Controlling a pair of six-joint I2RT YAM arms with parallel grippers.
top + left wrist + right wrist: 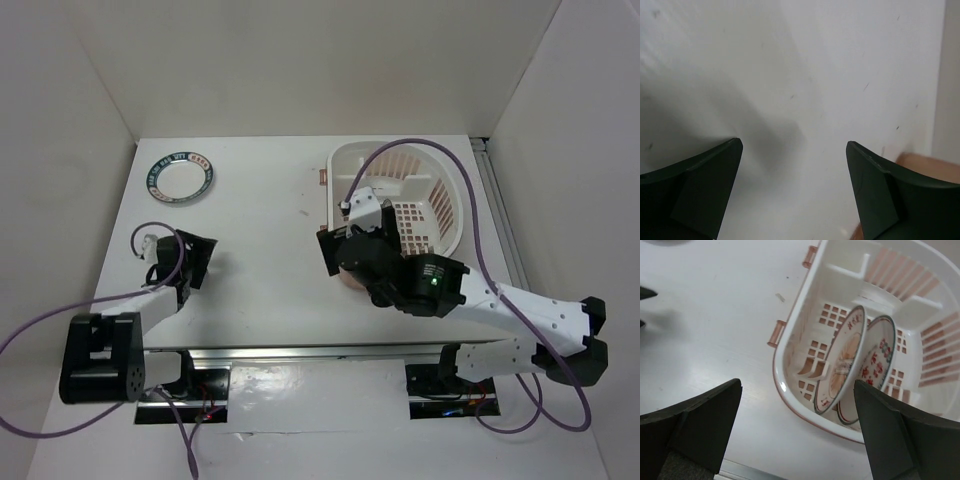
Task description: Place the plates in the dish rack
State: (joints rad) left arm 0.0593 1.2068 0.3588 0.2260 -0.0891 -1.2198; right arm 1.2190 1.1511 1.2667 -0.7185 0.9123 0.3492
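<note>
The dish rack (440, 190), a white oval basket with a peach grid bottom, stands at the back right. Inside the dish rack (790, 347), two plates stand on edge side by side: the orange sunburst plate (846, 357) and the red-motif plate (879, 357). A third plate (181, 175), with a dark green rim, lies flat at the back left. My right gripper (797, 384) hangs open and empty above the rack's near-left rim, seen from above as the right gripper (340, 250). My left gripper (794, 143) is open over bare table; the left gripper (195, 258) sits short of the green-rimmed plate.
White walls close in the table on the left, back and right. An aluminium rail (300, 352) runs along the near edge by the arm bases, and another rail (500, 220) runs to the right of the rack. Purple cables loop over both arms.
</note>
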